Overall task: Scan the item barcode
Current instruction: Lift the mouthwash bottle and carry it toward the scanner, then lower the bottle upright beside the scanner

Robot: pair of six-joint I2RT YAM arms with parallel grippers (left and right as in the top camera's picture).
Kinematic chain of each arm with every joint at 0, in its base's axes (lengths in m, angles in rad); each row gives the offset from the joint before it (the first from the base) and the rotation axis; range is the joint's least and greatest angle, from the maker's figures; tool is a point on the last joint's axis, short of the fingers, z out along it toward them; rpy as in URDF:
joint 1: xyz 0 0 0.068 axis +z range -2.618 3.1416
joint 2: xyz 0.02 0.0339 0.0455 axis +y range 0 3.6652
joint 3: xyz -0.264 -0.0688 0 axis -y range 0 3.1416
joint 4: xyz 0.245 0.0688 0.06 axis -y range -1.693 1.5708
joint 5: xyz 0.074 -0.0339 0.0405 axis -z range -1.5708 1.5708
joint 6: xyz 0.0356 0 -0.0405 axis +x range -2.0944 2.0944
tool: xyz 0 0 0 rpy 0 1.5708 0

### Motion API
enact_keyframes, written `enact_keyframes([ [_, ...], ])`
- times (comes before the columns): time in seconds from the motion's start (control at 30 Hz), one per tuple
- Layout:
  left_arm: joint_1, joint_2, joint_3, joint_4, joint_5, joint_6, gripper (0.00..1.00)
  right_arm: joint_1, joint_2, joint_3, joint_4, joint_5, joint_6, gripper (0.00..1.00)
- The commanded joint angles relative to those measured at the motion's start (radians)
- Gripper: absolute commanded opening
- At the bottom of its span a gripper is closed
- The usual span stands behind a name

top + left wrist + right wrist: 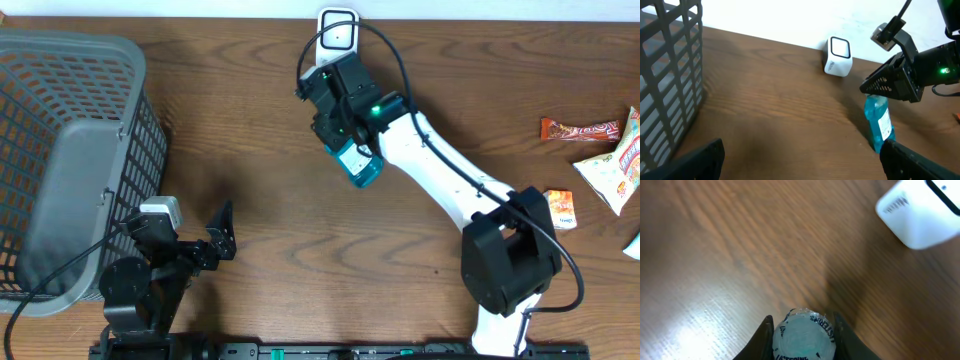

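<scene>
While the right gripper [802, 332] clasps the blue mouthwash bottle [879, 120] near the far edge of the table [250, 130], just beside the white scanner [337, 32], the left gripper [222, 234] stands released near the front-left corner.

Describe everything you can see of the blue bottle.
The bottle is translucent teal plastic, with a white printed label on its side and dark lettering on its wrapped top. The right end effector clamps it at the top. It is nearly upright, slightly tilted, near the white scanner; its base is hidden.
</scene>
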Motion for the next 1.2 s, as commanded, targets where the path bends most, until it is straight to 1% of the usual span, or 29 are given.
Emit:
enact_keyframes([
  [0.0, -0.002, -0.002, -0.001, 0.001, 0.009, -0.002, 0.99, -0.011, -0.035, 0.029, 0.008, 0.007, 0.05, 0.17],
  [0.33, -0.002, -0.002, -0.001, 0.001, 0.009, -0.002, 0.99, -0.015, -0.065, 0.029, 0.024, 0.004, 0.101, 0.18],
  [0.7, -0.002, -0.002, -0.001, 0.001, 0.009, -0.002, 0.99, -0.016, -0.066, 0.033, 0.065, 0.004, 0.105, 0.2],
  [0.93, -0.002, -0.002, -0.001, 0.001, 0.009, -0.002, 0.99, -0.023, -0.068, 0.034, 0.105, 0.004, 0.153, 0.2],
  [1.17, -0.002, -0.002, -0.001, 0.001, 0.009, -0.002, 0.99, -0.023, -0.068, 0.033, 0.135, 0.004, 0.156, 0.22],
])
